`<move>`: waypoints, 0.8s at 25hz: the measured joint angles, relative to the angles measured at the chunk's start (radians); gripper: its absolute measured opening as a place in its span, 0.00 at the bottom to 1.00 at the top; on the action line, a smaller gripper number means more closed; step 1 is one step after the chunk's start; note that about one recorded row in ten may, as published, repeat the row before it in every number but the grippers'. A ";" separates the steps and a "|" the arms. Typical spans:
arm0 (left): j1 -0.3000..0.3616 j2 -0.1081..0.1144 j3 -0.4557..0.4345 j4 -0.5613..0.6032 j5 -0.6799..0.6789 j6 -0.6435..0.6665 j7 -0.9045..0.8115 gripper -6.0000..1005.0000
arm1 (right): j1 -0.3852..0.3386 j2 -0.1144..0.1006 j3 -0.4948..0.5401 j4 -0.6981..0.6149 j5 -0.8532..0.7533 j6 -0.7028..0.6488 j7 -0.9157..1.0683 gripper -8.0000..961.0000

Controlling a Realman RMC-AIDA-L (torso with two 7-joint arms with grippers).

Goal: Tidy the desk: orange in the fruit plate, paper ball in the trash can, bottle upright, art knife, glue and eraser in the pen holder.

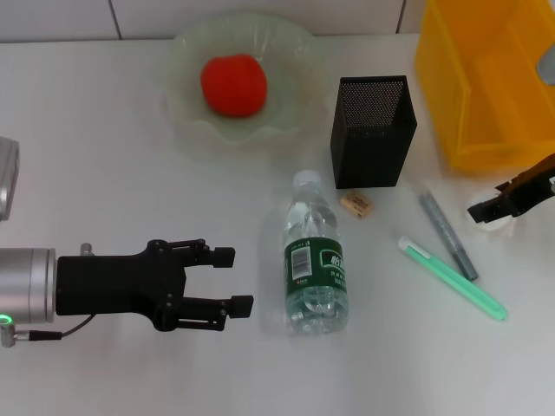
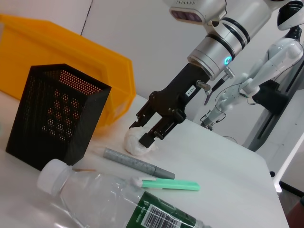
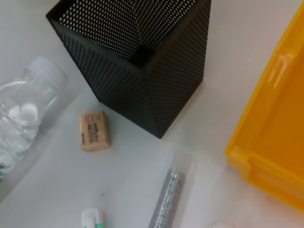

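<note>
The orange (image 1: 232, 84) lies in the fruit plate (image 1: 186, 52) at the back. The bottle (image 1: 316, 269) lies on its side mid-table, cap toward the pen holder (image 1: 373, 130). Beside the holder's base is the eraser (image 1: 355, 204). To its right lie the grey glue and the green art knife. My right gripper (image 1: 487, 201) hangs open right over the paper ball (image 2: 135, 144), in front of the trash can (image 1: 486, 78); contact is unclear. My left gripper (image 1: 234, 279) stands open and empty, left of the bottle.
The grey device (image 1: 7, 178) at the left edge is my left wrist camera. A tiled wall closes off the back behind the plate and bin. Another robot (image 2: 280, 57) stands beyond the table's far side in the left wrist view.
</note>
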 joint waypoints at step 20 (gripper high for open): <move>0.008 0.001 -0.001 0.000 0.001 -0.003 -0.002 0.84 | -0.040 -0.029 0.434 -0.195 0.484 -0.166 -0.129 0.53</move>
